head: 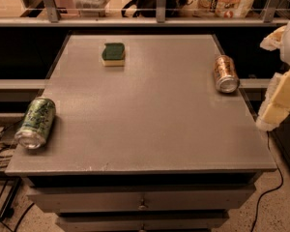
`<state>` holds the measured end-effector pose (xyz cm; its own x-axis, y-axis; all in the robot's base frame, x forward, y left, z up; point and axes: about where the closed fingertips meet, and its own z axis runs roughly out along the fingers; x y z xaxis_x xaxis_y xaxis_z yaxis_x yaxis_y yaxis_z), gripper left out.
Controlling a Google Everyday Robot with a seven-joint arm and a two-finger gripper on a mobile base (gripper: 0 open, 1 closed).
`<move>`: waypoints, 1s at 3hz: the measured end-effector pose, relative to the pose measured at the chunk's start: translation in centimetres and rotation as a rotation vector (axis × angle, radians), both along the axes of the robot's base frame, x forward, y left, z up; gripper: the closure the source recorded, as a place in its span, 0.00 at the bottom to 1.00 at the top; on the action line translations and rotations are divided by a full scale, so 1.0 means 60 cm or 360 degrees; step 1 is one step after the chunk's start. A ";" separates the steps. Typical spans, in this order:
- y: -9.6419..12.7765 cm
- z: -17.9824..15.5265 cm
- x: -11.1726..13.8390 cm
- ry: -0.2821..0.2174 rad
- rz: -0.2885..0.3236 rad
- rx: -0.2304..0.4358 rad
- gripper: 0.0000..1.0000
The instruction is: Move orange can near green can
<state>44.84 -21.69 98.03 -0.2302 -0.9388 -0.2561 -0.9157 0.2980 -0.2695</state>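
The orange can (225, 74) lies on its side near the right edge of the grey table (150, 110), its silver end facing the front. The green can (36, 122) lies on its side at the table's front left, close to the left edge. My gripper (279, 98) shows as pale cream parts at the right edge of the view. It hangs beyond the table's right side, to the right of and in front of the orange can, apart from it. It holds nothing that I can see.
A green-and-yellow sponge (113, 54) lies at the table's back, left of centre. A shelf rail with posts (160, 4) and packages runs behind the table. Drawers (142, 203) sit below the front edge. Cables lie on the floor at both sides.
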 end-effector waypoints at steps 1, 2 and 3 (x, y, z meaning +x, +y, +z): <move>-0.009 0.004 0.035 -0.0076 -0.0091 0.0127 0.00; -0.014 0.000 0.080 -0.0148 -0.0185 0.0234 0.00; -0.026 -0.015 0.137 -0.0168 -0.0271 0.0261 0.00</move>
<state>53.06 -23.27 97.10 -0.3452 -0.8329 -0.4325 -0.8181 0.4929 -0.2963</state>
